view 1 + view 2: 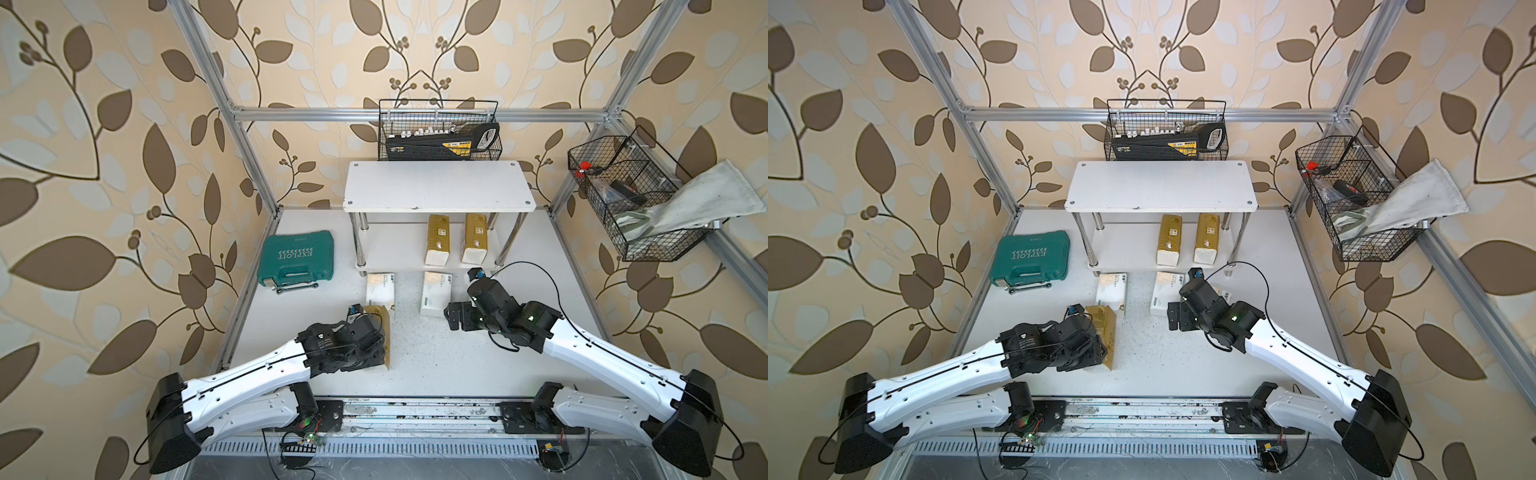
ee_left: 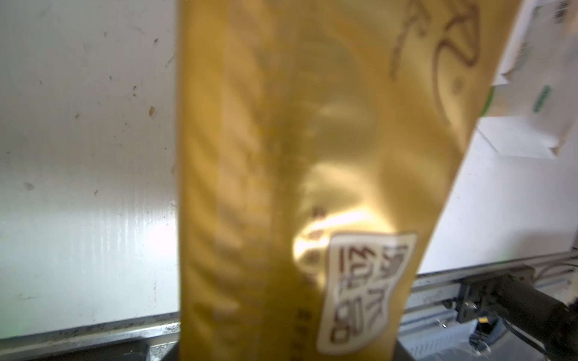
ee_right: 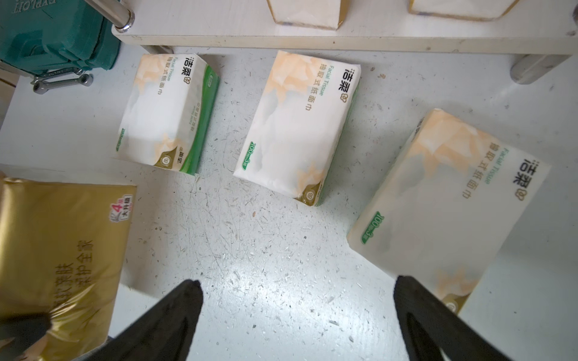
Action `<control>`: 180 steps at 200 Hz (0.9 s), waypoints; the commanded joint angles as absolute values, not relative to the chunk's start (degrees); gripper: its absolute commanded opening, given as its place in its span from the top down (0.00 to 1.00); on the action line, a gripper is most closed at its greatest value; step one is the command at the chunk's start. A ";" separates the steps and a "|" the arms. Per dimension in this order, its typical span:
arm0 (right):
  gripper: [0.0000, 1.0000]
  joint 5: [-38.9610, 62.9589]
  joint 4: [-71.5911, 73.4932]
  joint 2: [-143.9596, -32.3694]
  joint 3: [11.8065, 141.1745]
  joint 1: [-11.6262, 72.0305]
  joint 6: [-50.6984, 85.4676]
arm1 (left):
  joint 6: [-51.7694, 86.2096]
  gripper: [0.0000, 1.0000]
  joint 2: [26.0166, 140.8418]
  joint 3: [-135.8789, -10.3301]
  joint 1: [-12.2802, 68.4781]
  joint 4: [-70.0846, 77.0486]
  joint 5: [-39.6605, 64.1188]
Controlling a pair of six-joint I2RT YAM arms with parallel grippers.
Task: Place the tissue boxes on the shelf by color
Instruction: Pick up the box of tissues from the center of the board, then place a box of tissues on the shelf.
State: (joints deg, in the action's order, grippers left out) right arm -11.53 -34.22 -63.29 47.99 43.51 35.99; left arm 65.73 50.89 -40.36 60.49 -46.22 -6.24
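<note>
A shiny gold tissue box (image 1: 383, 332) is in the air over the front left of the table, and my left gripper (image 1: 368, 347) is shut on it. It fills the left wrist view (image 2: 297, 156) and hides the fingers there. Two more gold boxes (image 1: 437, 240) (image 1: 475, 237) lie side by side on the lower board of the shelf (image 1: 438, 187); its top board is bare. Three white-and-green boxes (image 3: 169, 112) (image 3: 300, 125) (image 3: 447, 200) lie on the table in front of the shelf. My right gripper (image 3: 294, 287) hangs open over bare table beside the rightmost white box.
A green tool case (image 1: 296, 259) with a wrench (image 1: 297, 287) in front of it lies left of the shelf. A black wire basket (image 1: 438, 133) hangs behind the shelf, and another (image 1: 636, 199) with a grey cloth hangs on the right frame.
</note>
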 commanded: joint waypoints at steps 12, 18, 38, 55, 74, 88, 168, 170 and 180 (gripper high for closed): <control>0.01 -10.74 -35.41 -62.58 47.11 42.49 35.41 | 60.04 0.48 42.93 -42.18 60.91 -46.91 -4.76; 0.01 -10.57 -35.39 -62.58 47.10 42.23 35.34 | 59.32 0.48 41.74 -42.26 60.92 -46.46 -4.66; 0.01 -10.20 -35.35 -62.41 47.11 41.42 35.00 | 57.57 0.46 38.79 -42.91 60.91 -45.29 -5.83; 0.01 -9.85 -35.59 -62.32 47.17 40.70 34.74 | 56.14 0.44 37.80 -44.03 60.90 -44.69 -7.52; 0.01 -9.84 -35.86 -62.15 47.11 40.69 34.50 | 54.86 0.43 38.59 -45.96 60.88 -45.00 -10.51; 0.01 -9.76 -36.02 -61.97 47.06 40.69 34.39 | 53.49 0.43 40.08 -47.66 60.81 -44.92 -12.53; 0.01 -9.84 -36.30 -61.29 45.59 38.32 34.27 | 44.21 0.46 52.58 -53.29 44.68 -37.79 -4.11; 0.01 -9.84 -36.30 -61.24 45.59 38.30 34.34 | 43.90 0.45 52.92 -53.40 44.35 -37.62 -4.06; 0.01 -9.89 -36.34 -61.12 45.39 38.21 34.35 | 42.40 0.45 55.15 -54.79 43.00 -36.99 -3.96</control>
State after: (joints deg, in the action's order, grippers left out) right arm -10.00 -35.07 -62.22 46.76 38.57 34.87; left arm 47.81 52.29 -50.52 46.22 -42.24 -7.22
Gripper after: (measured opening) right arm 0.990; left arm 0.550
